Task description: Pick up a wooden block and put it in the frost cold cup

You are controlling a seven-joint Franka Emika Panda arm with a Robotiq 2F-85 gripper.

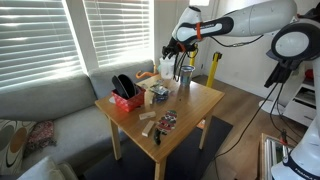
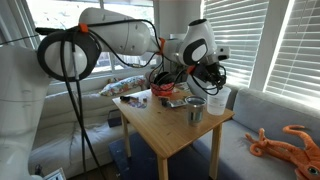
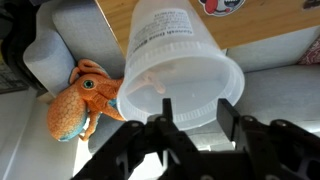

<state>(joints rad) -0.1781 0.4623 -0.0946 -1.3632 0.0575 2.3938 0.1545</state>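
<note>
My gripper [image 3: 195, 118] is open and empty. It hangs directly above the tall white cup [image 3: 175, 60], whose mouth fills the wrist view. In the first exterior view the gripper [image 1: 180, 55] [image 2: 207, 82] is over the table's far end. The frost cold cup [image 1: 185, 76] [image 2: 195, 110] is short and silver and stands on the table next to the white cup [image 2: 219, 100]. Small light-tan wooden blocks [image 1: 148, 123] lie near the opposite end of the table, far from the gripper. No block shows in the wrist view.
A red basket [image 1: 127, 97] [image 2: 165, 92] stands on the wooden table [image 1: 205, 100] with other small items beside it. An orange octopus toy [image 3: 85, 95] [image 2: 285, 140] lies on the grey sofa [image 1: 50, 100] beside the table. Window blinds are behind.
</note>
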